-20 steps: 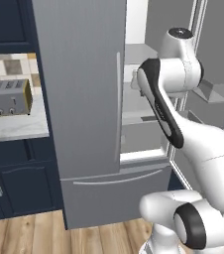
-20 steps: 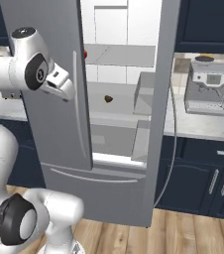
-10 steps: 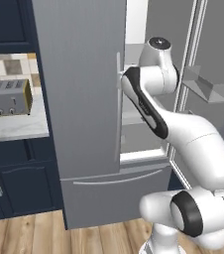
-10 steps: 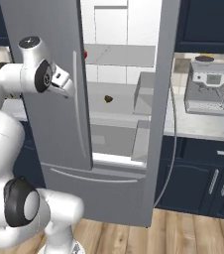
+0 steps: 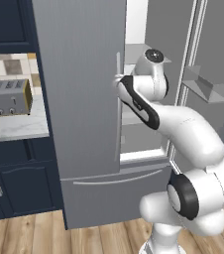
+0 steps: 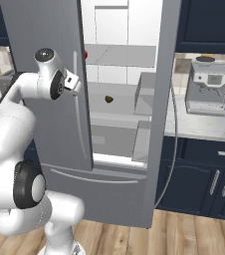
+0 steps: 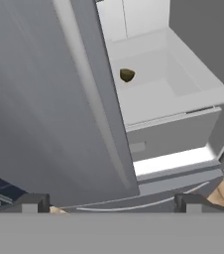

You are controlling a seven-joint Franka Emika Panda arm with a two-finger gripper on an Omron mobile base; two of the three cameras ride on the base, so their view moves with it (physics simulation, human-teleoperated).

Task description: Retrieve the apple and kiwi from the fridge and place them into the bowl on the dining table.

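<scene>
While the arm has swung in from mid-right toward the left door edge, left base view puts the hand mid-frame at the fridge. Right base: kiwi centre shelf, apple peeking above. Hand view: kiwi upper middle, fingers wide apart, nothing grabbed yet.

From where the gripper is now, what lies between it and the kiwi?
In the hand view, the edge of the closed left fridge door stands between the open gripper and the kiwi on its shelf.

The kiwi lies on a shelf inside the fridge, behind its left door.
</scene>
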